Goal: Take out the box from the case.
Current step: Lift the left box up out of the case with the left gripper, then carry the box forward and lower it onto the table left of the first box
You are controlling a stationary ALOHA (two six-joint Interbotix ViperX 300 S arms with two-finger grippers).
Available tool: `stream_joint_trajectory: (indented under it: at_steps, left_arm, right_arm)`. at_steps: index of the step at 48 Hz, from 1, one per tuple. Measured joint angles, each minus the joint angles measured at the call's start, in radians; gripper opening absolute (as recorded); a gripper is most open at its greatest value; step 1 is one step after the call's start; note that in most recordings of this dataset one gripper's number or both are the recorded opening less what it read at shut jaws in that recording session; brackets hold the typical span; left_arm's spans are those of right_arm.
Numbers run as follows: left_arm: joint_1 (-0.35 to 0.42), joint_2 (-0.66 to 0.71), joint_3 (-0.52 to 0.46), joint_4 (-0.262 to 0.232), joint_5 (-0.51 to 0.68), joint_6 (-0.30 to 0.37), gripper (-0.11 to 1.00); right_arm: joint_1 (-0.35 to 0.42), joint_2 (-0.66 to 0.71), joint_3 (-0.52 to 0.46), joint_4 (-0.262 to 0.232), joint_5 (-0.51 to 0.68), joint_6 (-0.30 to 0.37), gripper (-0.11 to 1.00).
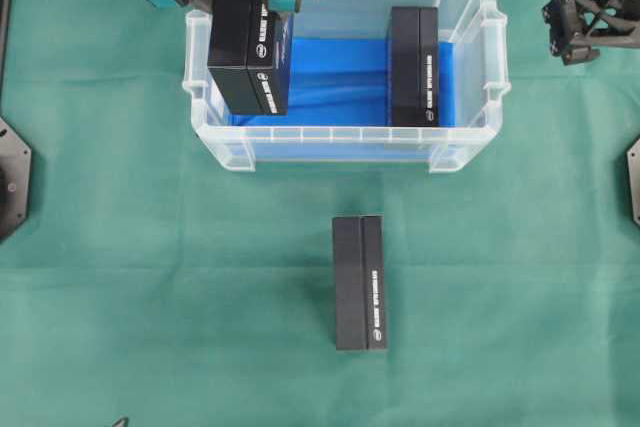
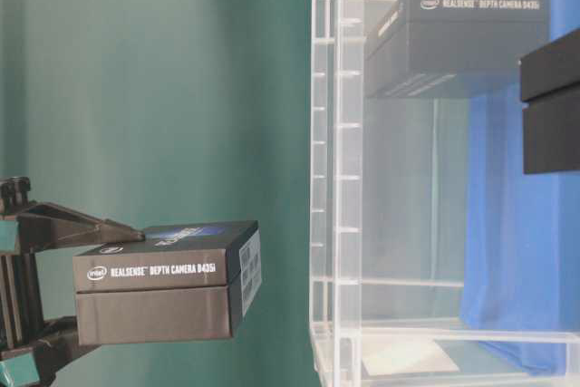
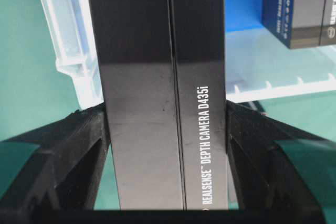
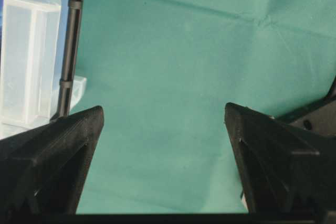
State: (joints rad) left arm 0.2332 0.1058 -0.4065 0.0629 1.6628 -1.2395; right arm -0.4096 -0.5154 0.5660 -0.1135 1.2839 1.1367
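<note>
Mid-extraction here: left tool (image 3: 167, 129) clamping the black box (image 1: 250, 52) by its long sides, holding it up over the case (image 1: 340, 135) at the 10 o'clock corner, above the rim going by the table-level view. Second box (image 1: 414, 65) standing inside toward 2 o'clock, third one (image 1: 359, 282) already lying out on the tabletop (image 1: 150, 297) at 6 o'clock. Right tool (image 4: 164, 129) idling at 3 o'clock, jaws spread wide, gripping nothing. Next up, probably: carrying it clear of the wall, setting it down beside the outside box.
</note>
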Motion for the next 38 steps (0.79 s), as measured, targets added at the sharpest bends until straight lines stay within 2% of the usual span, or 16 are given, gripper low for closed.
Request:
stream_joint_trajectory:
  at_steps: [38]
  left_arm:
    - [-0.014, 0.000, 0.002, 0.002, 0.000, -0.006, 0.61]
  right_arm:
    - [0.000, -0.005, 0.000, 0.000, 0.000, 0.002, 0.90]
